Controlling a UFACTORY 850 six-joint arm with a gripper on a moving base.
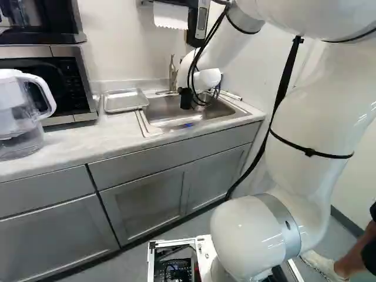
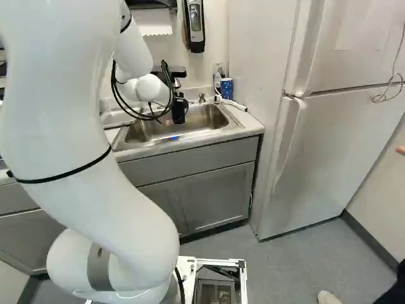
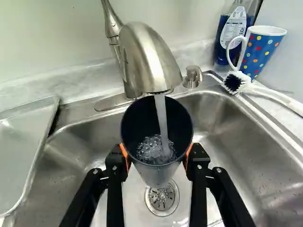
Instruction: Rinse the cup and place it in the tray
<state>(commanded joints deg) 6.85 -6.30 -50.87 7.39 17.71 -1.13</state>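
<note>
Over the sink (image 1: 176, 120), my gripper (image 1: 186, 98) hangs low at the arm's end; the right base view shows the gripper (image 2: 179, 109) there too. In the wrist view both fingers of the gripper (image 3: 157, 152) press their orange pads against opposite sides of the cup (image 3: 156, 172). The cup is dark inside, with its open mouth under the faucet (image 3: 149, 61). Water (image 3: 162, 120) runs into it and bubbles inside. The metal tray (image 3: 21, 151) lies on the counter beside the sink, bare where it shows.
The drain (image 3: 162, 198) is below the cup. A dotted mug (image 3: 259, 51), a scrub brush (image 3: 236, 82) and a blue soap bottle (image 3: 232, 35) stand or lie at the sink's far corner. A microwave (image 1: 64, 76) and a water pitcher (image 1: 20, 117) are beyond the tray; a fridge (image 2: 335, 139) stands right.
</note>
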